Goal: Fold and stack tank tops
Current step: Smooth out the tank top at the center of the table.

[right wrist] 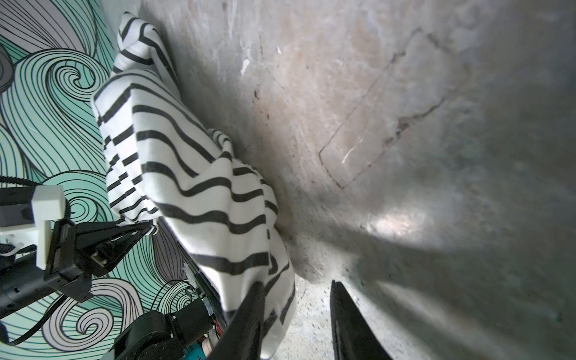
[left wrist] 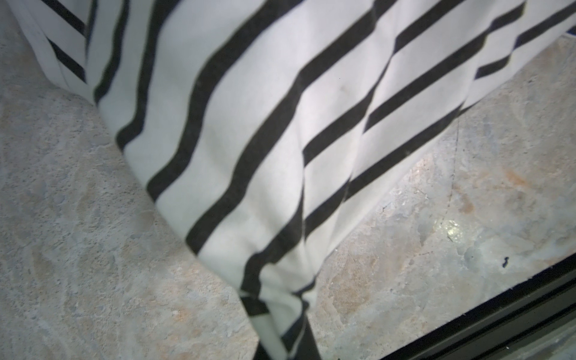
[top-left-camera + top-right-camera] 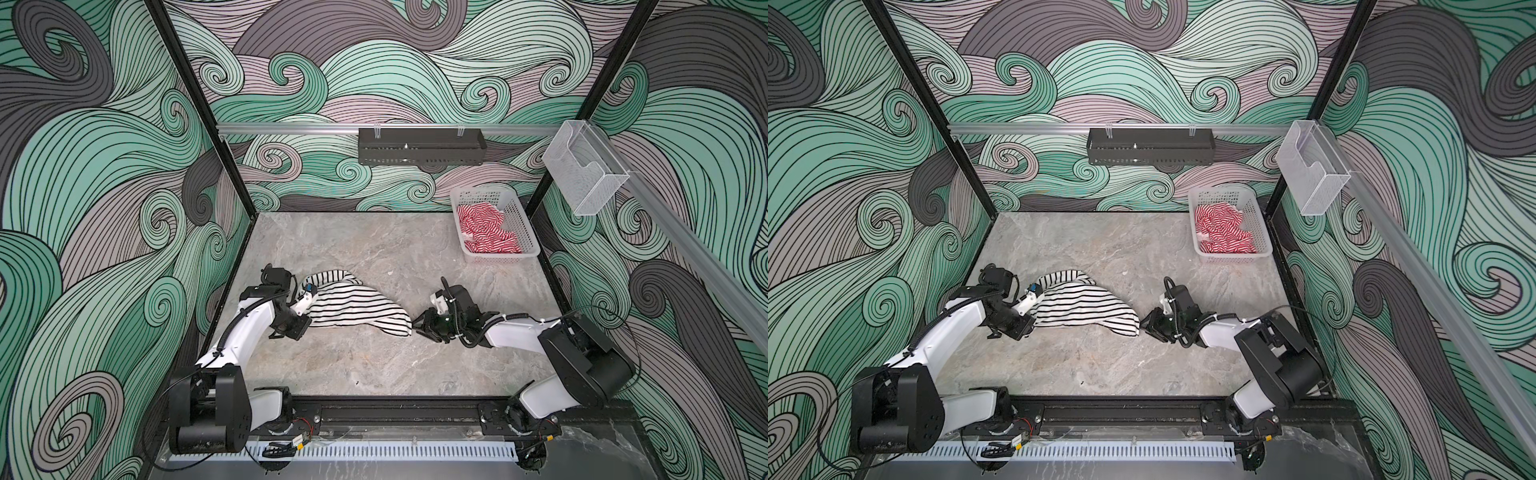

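Pinching left gripper (image 1: 146, 227): clamped tight on black-and-white tank top (image 3: 353, 303)
right gripper (image 3: 417, 326): jaws parted at its near corner

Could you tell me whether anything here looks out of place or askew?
Nothing damaged or spilled. The black-and-white striped knit tank top lies bunched and skewed on the grey marbled table, not flat, and the red-and-white striped tank top sits crumpled in the white perforated plastic basket.
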Available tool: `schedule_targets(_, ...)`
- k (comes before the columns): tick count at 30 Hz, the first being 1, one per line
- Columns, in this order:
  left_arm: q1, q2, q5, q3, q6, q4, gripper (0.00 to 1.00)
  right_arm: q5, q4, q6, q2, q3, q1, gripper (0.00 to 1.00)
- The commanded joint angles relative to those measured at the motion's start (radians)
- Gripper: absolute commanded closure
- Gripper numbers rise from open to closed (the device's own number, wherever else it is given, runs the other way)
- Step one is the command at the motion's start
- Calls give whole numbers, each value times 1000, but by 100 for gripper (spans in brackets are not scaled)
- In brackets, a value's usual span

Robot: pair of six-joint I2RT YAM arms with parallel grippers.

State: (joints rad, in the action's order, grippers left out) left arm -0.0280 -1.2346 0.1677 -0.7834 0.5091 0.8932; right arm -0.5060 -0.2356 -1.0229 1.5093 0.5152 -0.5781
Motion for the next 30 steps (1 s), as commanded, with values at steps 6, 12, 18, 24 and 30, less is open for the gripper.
schedule_targets(6, -9, 2, 13, -3, -4, 0, 100, -30, -99, -64, -42, -28, 5, 63)
schedule_targets(12, -9, 2, 13, -6, -9, 0, 100, -46, -133, -68, 27, -35, 3, 65)
schedule_targets(18, -9, 8, 16, -2, -14, 0, 100, -43, -191, -81, 45, -57, 1, 69)
schedule_targets(24, -9, -7, 25, -5, -25, -5, 100, -62, -283, -106, 141, -46, -23, 73)
schedule_targets(30, -9, -4, 23, -14, -31, -2, 100, -76, -328, -124, 230, -22, -67, 79)
